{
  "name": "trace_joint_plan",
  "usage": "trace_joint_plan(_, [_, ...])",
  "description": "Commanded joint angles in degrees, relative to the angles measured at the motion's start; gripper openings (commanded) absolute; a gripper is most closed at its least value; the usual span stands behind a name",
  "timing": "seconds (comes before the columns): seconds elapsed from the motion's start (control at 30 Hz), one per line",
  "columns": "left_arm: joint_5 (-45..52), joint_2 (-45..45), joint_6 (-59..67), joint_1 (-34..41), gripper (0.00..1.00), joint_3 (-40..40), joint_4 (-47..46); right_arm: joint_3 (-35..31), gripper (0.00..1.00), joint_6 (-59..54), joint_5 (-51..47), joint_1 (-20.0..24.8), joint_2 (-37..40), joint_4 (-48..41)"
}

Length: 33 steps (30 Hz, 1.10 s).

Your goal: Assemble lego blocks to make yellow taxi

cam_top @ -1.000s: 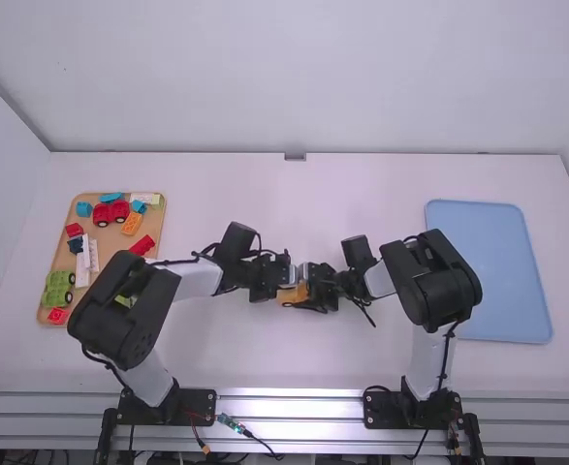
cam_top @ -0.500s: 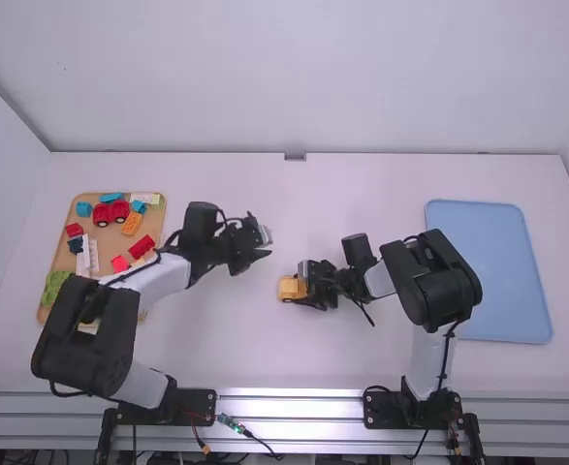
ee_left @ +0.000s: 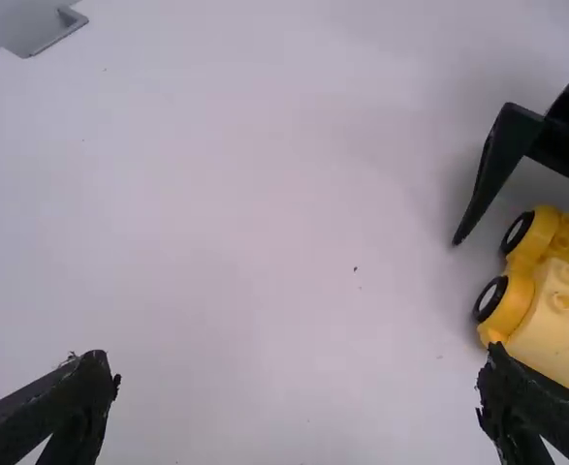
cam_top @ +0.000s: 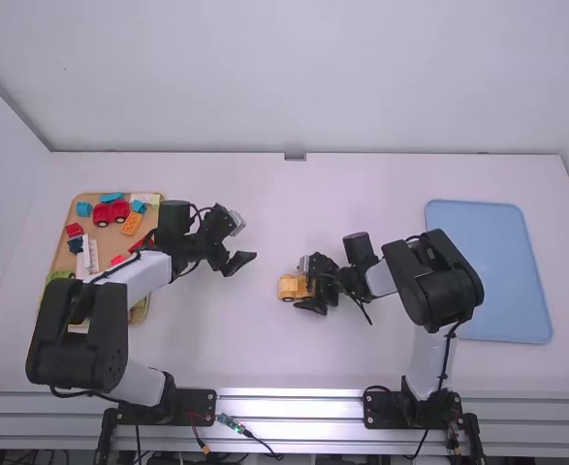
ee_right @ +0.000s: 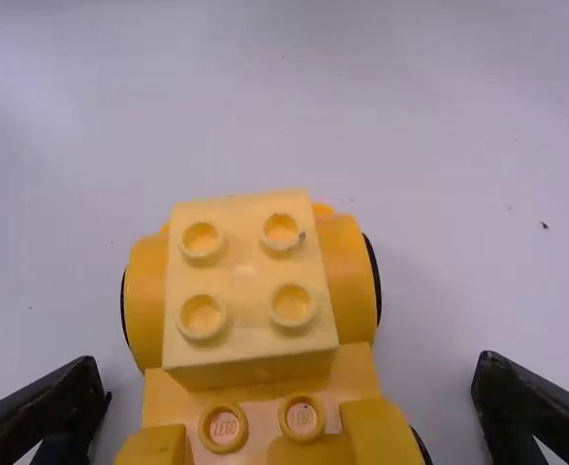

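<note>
Left gripper backed off leftward from yellow car, fingers apart, nothing held; pressing likely done. Car near tabletop's middle, pale yellow block on top, right gripper open around it. Wooden tray, left edge: red car, orange block, other bricks. Blue tray near right edge.

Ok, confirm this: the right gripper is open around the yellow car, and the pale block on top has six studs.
Not six: the right wrist view shows four studs on the pale block. The right gripper is open around the yellow car, as you say.
</note>
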<state>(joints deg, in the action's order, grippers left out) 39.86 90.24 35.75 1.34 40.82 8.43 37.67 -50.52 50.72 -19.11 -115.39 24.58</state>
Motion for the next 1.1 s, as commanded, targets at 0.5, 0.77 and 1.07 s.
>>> trace_joint_plan(0.5, [-10.05,-0.57,-17.99,-1.36,0.99,0.04,5.31,2.54,1.00,2.12,-28.83,-0.76,20.20,-30.84])
trace_joint_plan(0.77, [-23.89,-0.57,-31.32,-4.04,0.99,8.15,-9.51,2.51,1.00,13.33,-40.17,-0.83,24.85,-31.08])
trace_joint_plan(1.07, [-42.42,-0.57,-50.12,-13.27,0.99,18.47,-27.67,2.51,0.99,14.82,-40.04,-0.76,30.60,-28.33])
